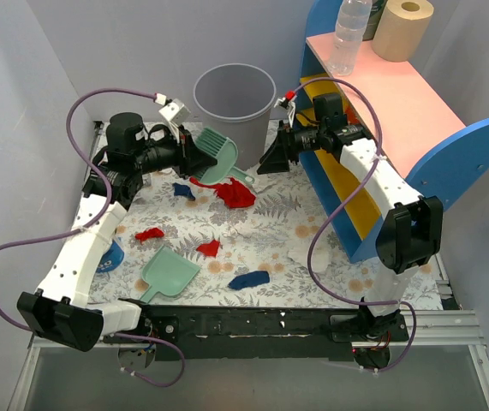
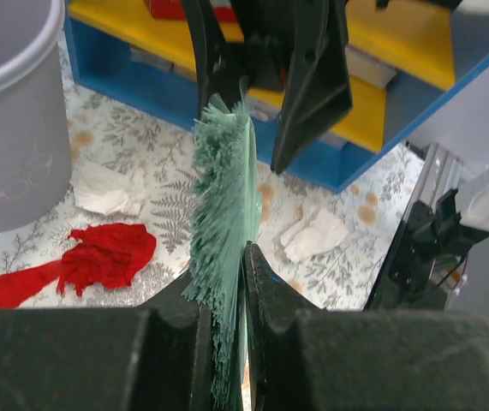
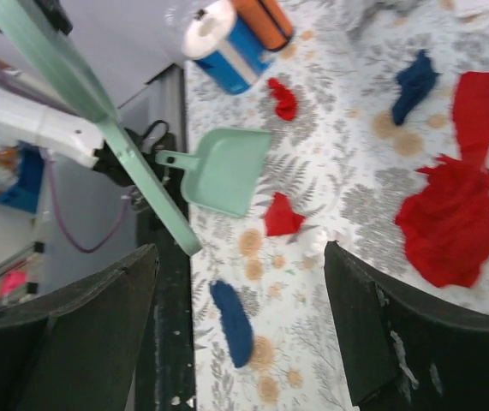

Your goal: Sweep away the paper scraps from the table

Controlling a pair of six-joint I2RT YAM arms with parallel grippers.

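Observation:
My left gripper is shut on the green hand brush, pinching its bristle head above the back of the table. The brush's handle points toward my right gripper, which is open and just off the handle's tip. Paper scraps lie on the flowered cloth: a large red one, small red ones, dark blue ones, and white ones.
A mint-green dustpan lies near the front left. A grey bin stands at the back. The pink-topped blue and yellow shelf lines the right side, carrying a bottle and a paper roll. A blue roll sits at the left edge.

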